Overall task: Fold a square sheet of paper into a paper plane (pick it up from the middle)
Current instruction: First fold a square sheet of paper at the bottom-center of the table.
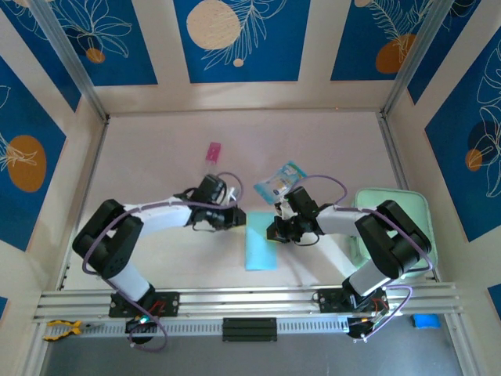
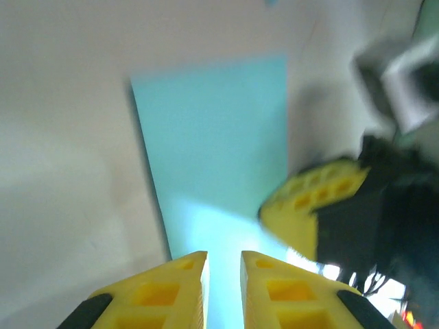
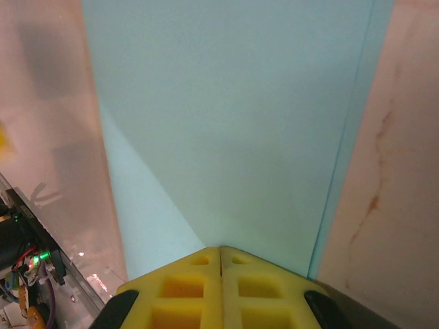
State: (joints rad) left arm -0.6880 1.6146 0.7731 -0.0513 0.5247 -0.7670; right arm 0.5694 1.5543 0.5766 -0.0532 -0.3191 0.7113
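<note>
Jaws closed, right gripper [image 3: 221, 251] tilts down over the square sheet [image 3: 226, 123].

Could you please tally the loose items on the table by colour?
Light blue: 1, paper
Teal and clear: 1, packet
Pink: 1, small item
Mint green: 1, bin
Total: 4
</note>
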